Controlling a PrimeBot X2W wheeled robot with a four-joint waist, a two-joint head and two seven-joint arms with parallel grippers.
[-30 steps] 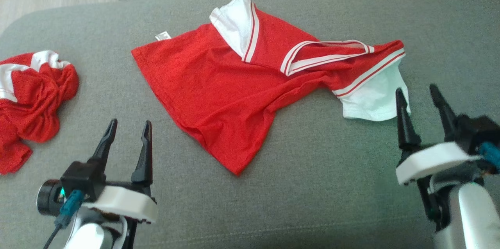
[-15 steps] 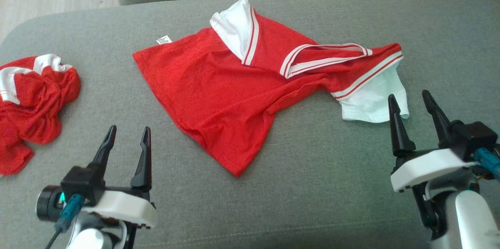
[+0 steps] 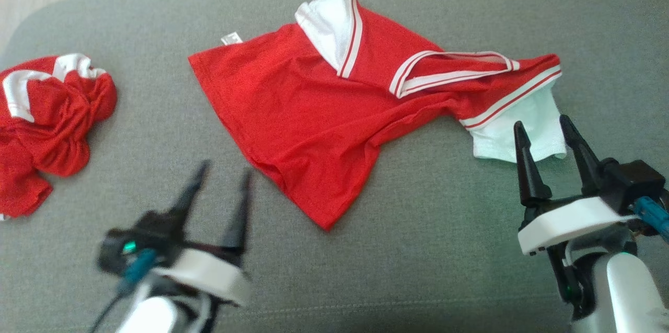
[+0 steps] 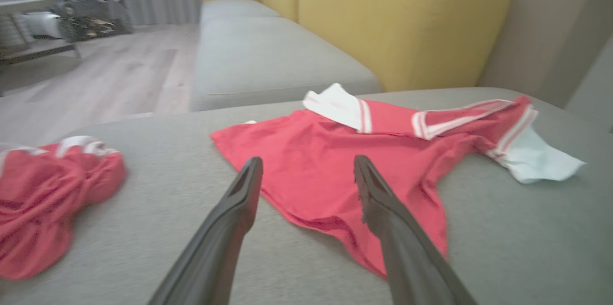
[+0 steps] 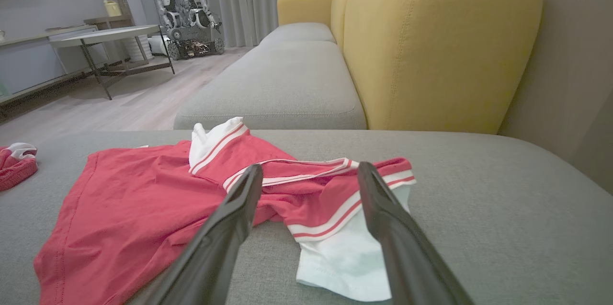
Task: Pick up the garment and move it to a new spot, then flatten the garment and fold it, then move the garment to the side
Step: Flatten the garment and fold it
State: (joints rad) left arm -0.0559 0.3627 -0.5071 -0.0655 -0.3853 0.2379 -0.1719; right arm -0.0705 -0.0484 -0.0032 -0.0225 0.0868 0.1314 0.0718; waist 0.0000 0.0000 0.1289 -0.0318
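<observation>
Rumpled red mesh garment lies on coarse grey cushion; left gripper and right gripper spread, empty.

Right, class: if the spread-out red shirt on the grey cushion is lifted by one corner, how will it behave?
Probably floppy: the red shirt lies creased and twisted near its white sleeve, so it should droop rather than hold shape. Likely light, as the cloth looks thin. Pushed, it would probably bunch up on the woven cushion rather than slide.
</observation>
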